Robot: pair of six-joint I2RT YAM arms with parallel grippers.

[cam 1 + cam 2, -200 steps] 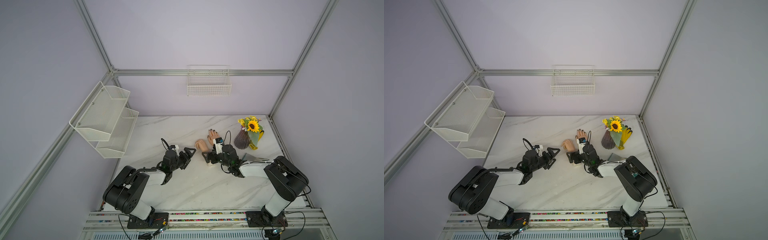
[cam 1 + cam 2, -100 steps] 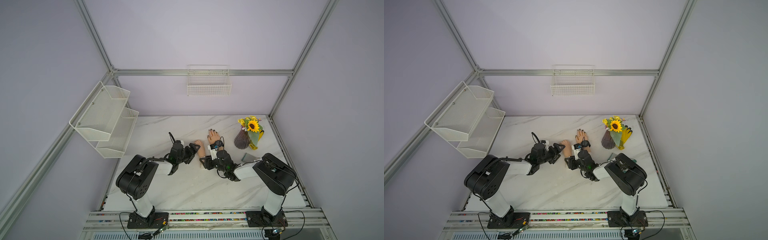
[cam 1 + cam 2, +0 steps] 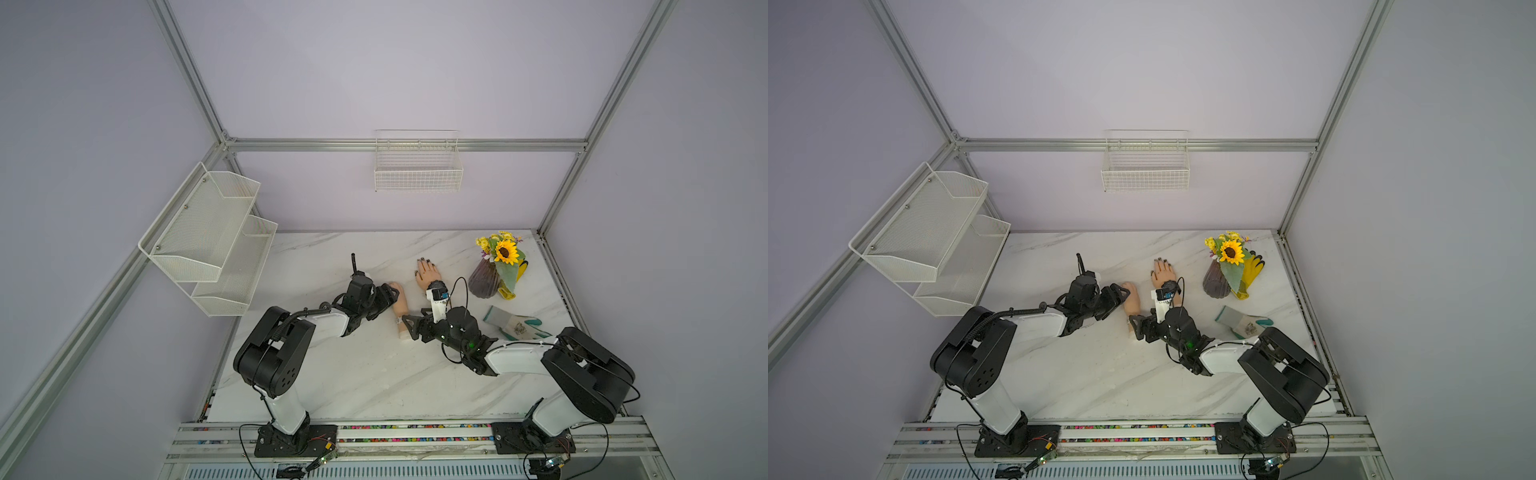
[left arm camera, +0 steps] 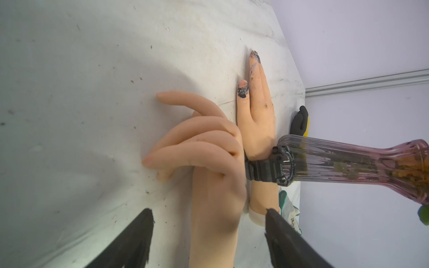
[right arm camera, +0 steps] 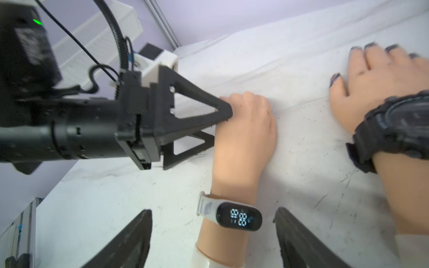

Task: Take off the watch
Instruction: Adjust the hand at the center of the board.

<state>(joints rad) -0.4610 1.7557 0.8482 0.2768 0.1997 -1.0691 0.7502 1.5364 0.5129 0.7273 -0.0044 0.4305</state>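
Two mannequin hands lie side by side on the marble table. The curled hand (image 3: 401, 307) (image 5: 243, 130) wears a white-strapped watch (image 5: 239, 217) (image 3: 399, 321) with a lit black face. The flat hand with painted nails (image 3: 426, 272) (image 4: 257, 116) wears a chunky black watch (image 3: 436, 286) (image 4: 269, 168) (image 5: 399, 130). My left gripper (image 3: 388, 299) (image 4: 209, 211) is open and straddles the curled hand near its knuckles. My right gripper (image 3: 409, 328) (image 5: 213, 211) is open too, with one finger on each side of the white-strapped wrist.
A purple glass vase (image 3: 486, 278) with a sunflower stands right of the hands, a yellow glove (image 3: 517, 270) behind it. A white and green glove (image 3: 515, 326) lies by the right arm. A wire basket (image 3: 417, 166) hangs on the back wall, a tiered shelf (image 3: 208, 237) on the left wall.
My left gripper has moved toward the back until its fingers reach around the curled hand. My right gripper has drawn back toward the front, down to that hand's wrist.
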